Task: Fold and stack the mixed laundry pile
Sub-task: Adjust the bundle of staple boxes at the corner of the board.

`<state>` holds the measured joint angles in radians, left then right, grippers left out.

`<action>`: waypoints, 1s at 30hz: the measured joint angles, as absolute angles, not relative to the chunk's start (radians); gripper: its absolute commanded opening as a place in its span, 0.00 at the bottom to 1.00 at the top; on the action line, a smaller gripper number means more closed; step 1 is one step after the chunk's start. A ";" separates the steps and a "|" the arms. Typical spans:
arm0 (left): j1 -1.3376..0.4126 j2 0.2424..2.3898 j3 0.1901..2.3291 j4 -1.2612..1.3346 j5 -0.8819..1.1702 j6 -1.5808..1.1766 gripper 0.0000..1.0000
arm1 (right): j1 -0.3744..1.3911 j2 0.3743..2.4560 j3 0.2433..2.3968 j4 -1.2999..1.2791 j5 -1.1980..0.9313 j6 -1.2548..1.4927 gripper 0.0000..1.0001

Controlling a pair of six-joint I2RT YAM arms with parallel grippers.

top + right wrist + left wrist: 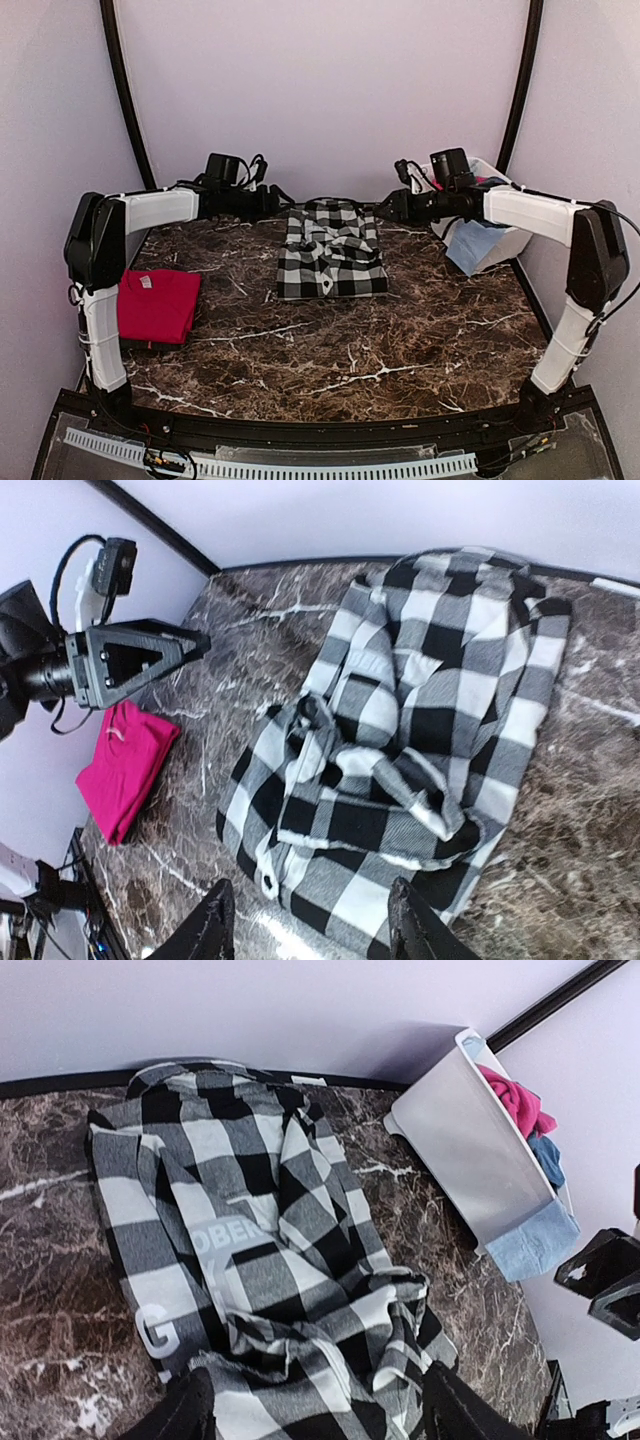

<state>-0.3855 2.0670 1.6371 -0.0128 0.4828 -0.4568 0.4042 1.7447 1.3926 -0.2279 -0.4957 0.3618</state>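
Now: the checked shirt [260,1260] lies rumpled and half-folded on the table, just below and between both my grippers. I judge it light, limp and not slippery. It will sag if lifted at one point, so pinch doubled layers at a corner under each gripper. Left gripper [322,1408] open, empty. Right gripper [312,925] likewise. Red tee [157,305] well behind my left.
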 measured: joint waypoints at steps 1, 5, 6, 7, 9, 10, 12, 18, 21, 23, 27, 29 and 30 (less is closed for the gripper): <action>-0.386 2.041 1.599 -0.007 0.488 -0.459 0.70 | 0.423 1.744 1.373 -0.224 -0.503 0.363 0.37; -0.390 1.982 1.483 0.018 0.500 -0.464 0.69 | 0.514 1.787 1.296 -0.221 -0.526 0.377 0.30; -0.390 1.975 1.459 0.025 0.503 -0.466 0.69 | 0.532 1.802 1.285 -0.219 -0.530 0.377 0.29; -0.391 1.972 1.441 0.031 0.506 -0.468 0.69 | 0.551 1.824 1.274 -0.217 -0.533 0.383 0.29; -0.392 1.972 1.414 0.036 0.509 -0.469 0.69 | 0.569 1.867 1.271 -0.210 -0.536 0.390 0.29; -0.393 1.972 1.406 0.036 0.510 -0.471 0.69 | 0.572 1.887 1.272 -0.203 -0.536 0.394 0.29; -0.397 1.972 1.395 0.037 0.512 -0.471 0.69 | 0.569 1.938 1.288 -0.198 -0.532 0.398 0.29; -0.400 1.967 1.373 0.065 0.513 -0.471 0.69 | 0.559 2.134 1.504 -0.226 -0.498 0.380 0.29; -0.402 1.967 1.365 0.069 0.513 -0.471 0.69 | 0.548 2.193 1.613 -0.241 -0.477 0.375 0.29; -0.402 1.967 1.362 0.073 0.513 -0.471 0.69 | 0.536 2.211 1.666 -0.250 -0.462 0.374 0.28; -0.402 1.967 1.357 0.084 0.521 -0.470 0.69 | 0.498 2.278 1.824 -0.267 -0.448 0.370 0.27; -0.403 1.967 1.354 0.097 0.531 -0.471 0.68 | 0.482 2.313 1.879 -0.271 -0.448 0.363 0.27; -0.404 1.967 1.352 0.105 0.538 -0.471 0.68 | 0.475 2.329 1.893 -0.271 -0.448 0.359 0.27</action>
